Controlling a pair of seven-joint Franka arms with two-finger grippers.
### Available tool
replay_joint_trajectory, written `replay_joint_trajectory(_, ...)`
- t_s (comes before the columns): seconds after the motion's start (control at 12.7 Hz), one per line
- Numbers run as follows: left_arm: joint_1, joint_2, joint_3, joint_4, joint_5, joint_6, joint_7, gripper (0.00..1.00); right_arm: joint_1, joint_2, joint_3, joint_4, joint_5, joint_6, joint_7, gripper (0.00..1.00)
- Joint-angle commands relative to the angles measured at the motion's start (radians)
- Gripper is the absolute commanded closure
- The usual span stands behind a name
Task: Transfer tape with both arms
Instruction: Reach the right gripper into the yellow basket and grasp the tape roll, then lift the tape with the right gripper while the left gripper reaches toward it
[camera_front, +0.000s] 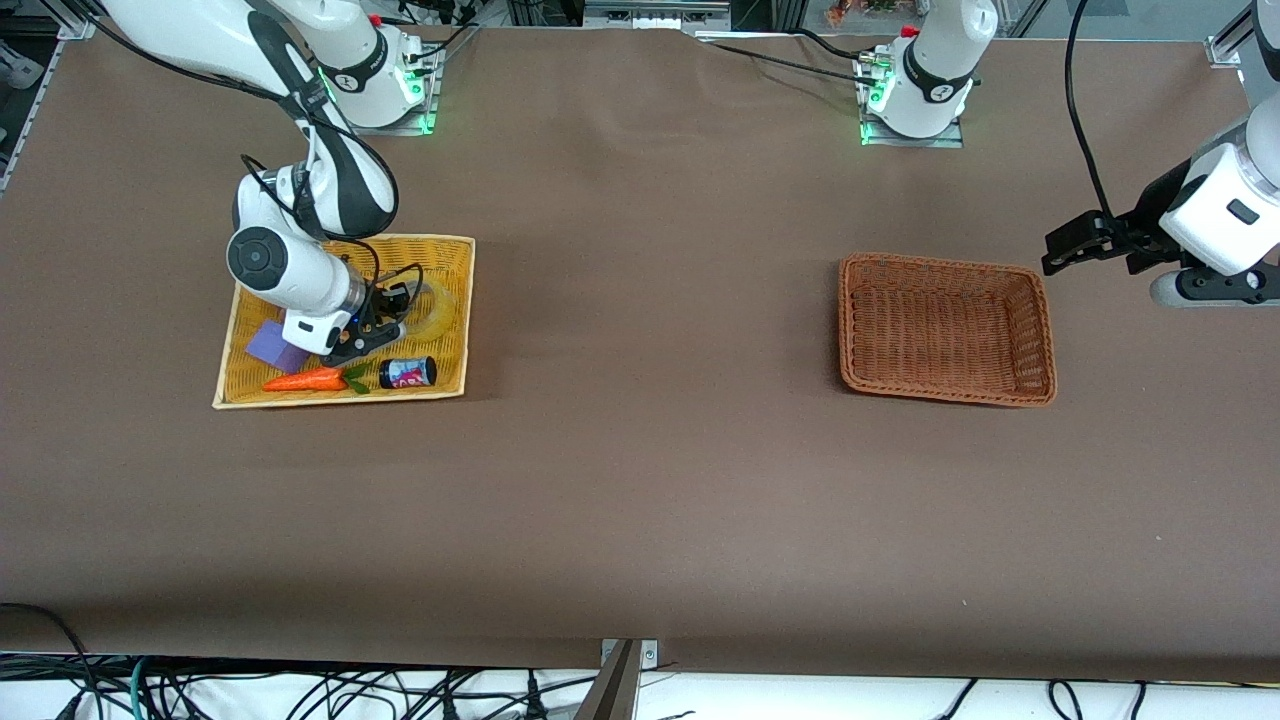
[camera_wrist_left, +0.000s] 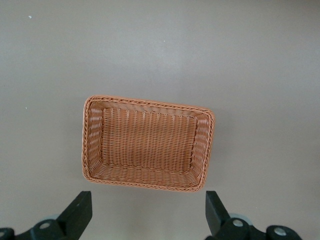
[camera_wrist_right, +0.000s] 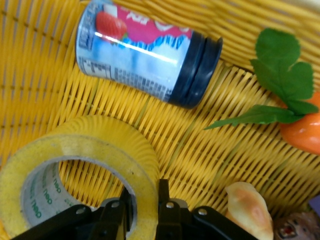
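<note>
The tape (camera_front: 437, 305) is a yellowish roll with a grey-rimmed hole, lying in the yellow wicker tray (camera_front: 350, 240). In the right wrist view the tape (camera_wrist_right: 100, 145) fills the lower part. My right gripper (camera_wrist_right: 145, 192) is shut on the roll's wall, one finger inside the hole and the other outside. In the front view the right gripper (camera_front: 392, 318) is low in the tray. My left gripper (camera_front: 1060, 250) is open and empty, held in the air beside the brown basket (camera_front: 940, 265) at the left arm's end. Its fingers (camera_wrist_left: 80, 207) stand wide apart.
The yellow tray also holds a small black can with a pink label (camera_front: 408, 373) (camera_wrist_right: 145, 55), a toy carrot (camera_front: 305, 380) (camera_wrist_right: 300, 132), a purple block (camera_front: 272, 345) and a bread-like piece (camera_wrist_right: 250, 205). The brown basket (camera_wrist_left: 145, 103) is empty.
</note>
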Motion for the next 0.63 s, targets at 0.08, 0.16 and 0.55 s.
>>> replay_joint_trajectory(0.08, 0.0, -0.004, 0.001, 0.001, -0.021, -0.002, -0.001, 0.0, -0.008, -0.066, 0.01, 0.152, -0.006, -0.282, -0.014, 1.0)
replay_joint_trajectory(0.16, 0.001, -0.004, 0.001, 0.001, -0.019, -0.002, -0.001, 0.0, -0.006, -0.065, 0.018, 0.251, -0.004, -0.429, -0.001, 1.0)
replay_joint_trajectory(0.55, 0.004, -0.001, 0.001, 0.001, -0.021, -0.001, 0.0, 0.0, 0.092, 0.001, 0.137, 0.453, 0.115, -0.537, 0.346, 1.0)
